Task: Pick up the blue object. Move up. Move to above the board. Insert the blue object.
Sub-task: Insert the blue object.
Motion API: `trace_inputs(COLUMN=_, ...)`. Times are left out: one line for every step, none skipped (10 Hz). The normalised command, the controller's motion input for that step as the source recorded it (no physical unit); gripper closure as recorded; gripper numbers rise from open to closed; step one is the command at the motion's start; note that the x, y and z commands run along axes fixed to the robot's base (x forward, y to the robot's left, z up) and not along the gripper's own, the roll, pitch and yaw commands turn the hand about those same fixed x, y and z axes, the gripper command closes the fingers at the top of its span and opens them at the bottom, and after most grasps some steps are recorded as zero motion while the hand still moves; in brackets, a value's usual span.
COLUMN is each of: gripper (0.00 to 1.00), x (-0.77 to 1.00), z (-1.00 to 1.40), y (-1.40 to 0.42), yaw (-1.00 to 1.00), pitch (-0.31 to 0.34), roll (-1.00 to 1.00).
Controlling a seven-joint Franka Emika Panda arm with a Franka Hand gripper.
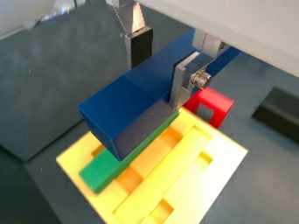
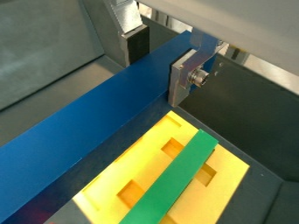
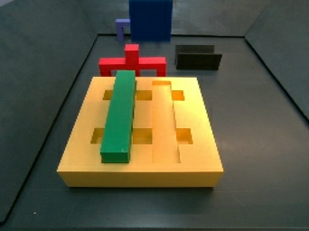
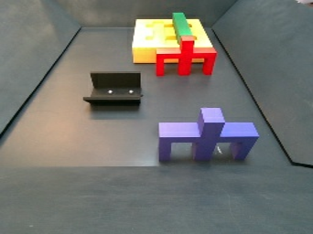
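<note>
My gripper (image 1: 162, 77) is shut on the blue object (image 1: 128, 105), a dark navy bar, with a silver finger on each long side. It holds the bar in the air over the yellow board (image 1: 216, 162). Both wrist views show this, from different angles. In a side view the bar (image 3: 150, 20) hangs high above the board (image 3: 139, 171), and the gripper is out of frame. A green bar (image 3: 119, 113) lies in one long groove of the board.
A red pronged piece (image 3: 130, 63) stands just behind the board. The black fixture (image 3: 198, 58) stands beyond it to one side. An indigo-purple pronged piece (image 4: 208, 139) stands well away from the board (image 4: 146, 41). Grey walls bound the floor.
</note>
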Motion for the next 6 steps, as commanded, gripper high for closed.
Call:
trace_inputs(gripper=1.00, x=0.15, z=-0.80, y=-0.34, yaw=0.06, pitch=-0.081, roll=0.02)
trace_inputs(gripper=1.00, x=0.19, z=-0.81, y=-0.19, yaw=0.00, pitch=0.000, roll=0.04)
trace_inputs(gripper=1.00, x=0.14, z=-0.77, y=-0.19, yaw=0.00, pitch=-0.020, roll=0.06)
trace_inputs(gripper=1.00, x=0.09, z=-0.77, y=-0.20, yaw=0.00, pitch=-0.019, roll=0.11)
trace_inputs(gripper=1.00, x=0.00, z=-0.80, y=-0.13, yaw=0.00, pitch=-0.054, roll=0.11)
trace_inputs(gripper=1.00, x=0.00, z=-0.79, y=-0.16, yaw=0.00, pitch=-0.119, roll=0.11)
